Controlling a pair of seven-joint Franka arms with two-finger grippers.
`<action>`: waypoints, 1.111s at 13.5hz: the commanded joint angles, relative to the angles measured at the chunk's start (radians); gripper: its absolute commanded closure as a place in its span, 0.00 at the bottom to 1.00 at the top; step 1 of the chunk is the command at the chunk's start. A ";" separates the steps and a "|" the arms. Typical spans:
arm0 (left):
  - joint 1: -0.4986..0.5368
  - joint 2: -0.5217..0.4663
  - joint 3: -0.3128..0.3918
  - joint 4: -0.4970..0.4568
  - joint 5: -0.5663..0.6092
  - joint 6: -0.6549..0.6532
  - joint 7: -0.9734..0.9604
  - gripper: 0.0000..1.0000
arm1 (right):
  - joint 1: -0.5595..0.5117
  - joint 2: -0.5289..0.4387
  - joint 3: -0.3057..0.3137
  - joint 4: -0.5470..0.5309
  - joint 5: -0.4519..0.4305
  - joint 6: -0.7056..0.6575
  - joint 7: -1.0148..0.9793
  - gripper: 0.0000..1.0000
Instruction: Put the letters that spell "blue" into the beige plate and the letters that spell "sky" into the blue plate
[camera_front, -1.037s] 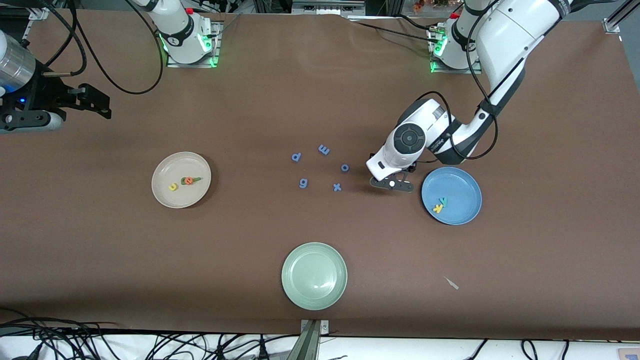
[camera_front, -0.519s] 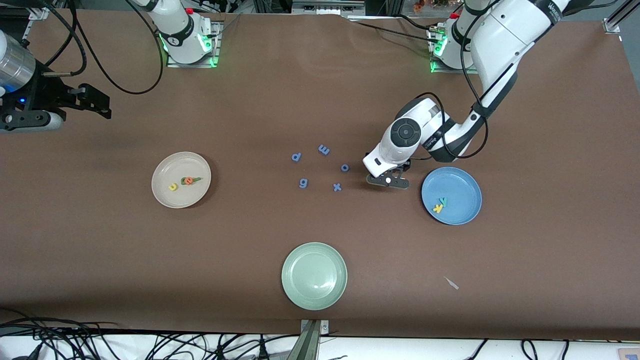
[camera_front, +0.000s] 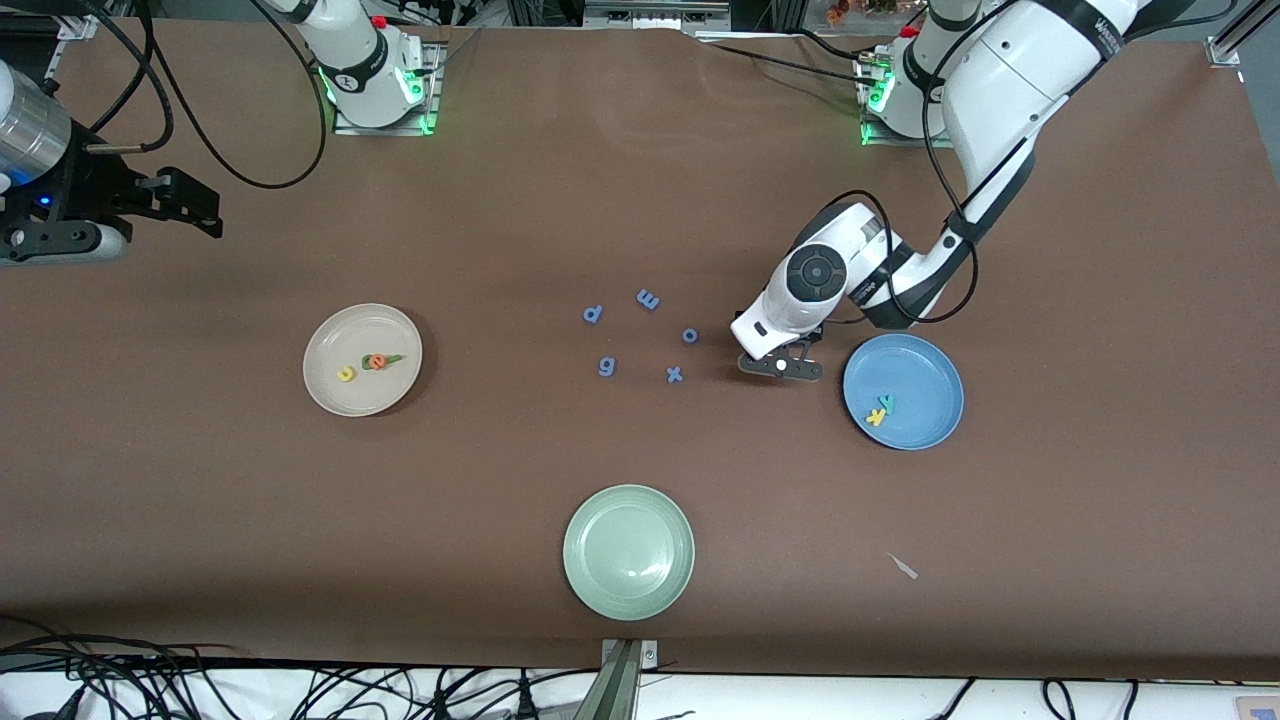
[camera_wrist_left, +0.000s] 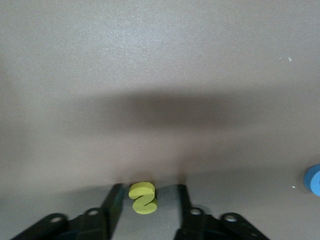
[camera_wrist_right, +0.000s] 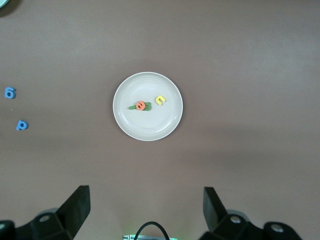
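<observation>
Two grippers: left gripper (camera_wrist_left: 146, 200) straddling yellow s (camera_wrist_left: 143, 197); right gripper (camera_wrist_right: 146, 202) wide, waiting; brown table (camera_front: 1050, 520).

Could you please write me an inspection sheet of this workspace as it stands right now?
Surface: brown table; small pale scrap nearer the front camera than the blue plate.
Job's things: beige plate holds yellow u, orange e and green pieces. Blue plate holds yellow k and teal y. Yellow s lies on the table beside the blue plate.
Clutter: five periwinkle letters mid-table; empty pale green plate.
Claws: left claw low at the table, fingers either side of the s, gaps showing. Right claw open, waiting high above the beige plate.
Cables: black cables at the right arm's end; tangle at the table edge.
Surroundings: metal frame parts and equipment beyond the table's edges.
</observation>
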 joint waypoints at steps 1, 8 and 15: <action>0.009 -0.006 -0.007 -0.014 0.035 0.017 -0.025 0.97 | -0.004 -0.004 -0.002 0.005 0.011 -0.010 -0.014 0.00; 0.019 -0.137 -0.015 0.062 0.034 -0.250 0.045 1.00 | -0.004 -0.004 -0.002 0.005 0.011 -0.011 -0.014 0.00; 0.192 -0.149 -0.018 0.119 0.013 -0.320 0.471 0.01 | -0.004 -0.004 -0.002 0.005 0.013 -0.011 -0.014 0.00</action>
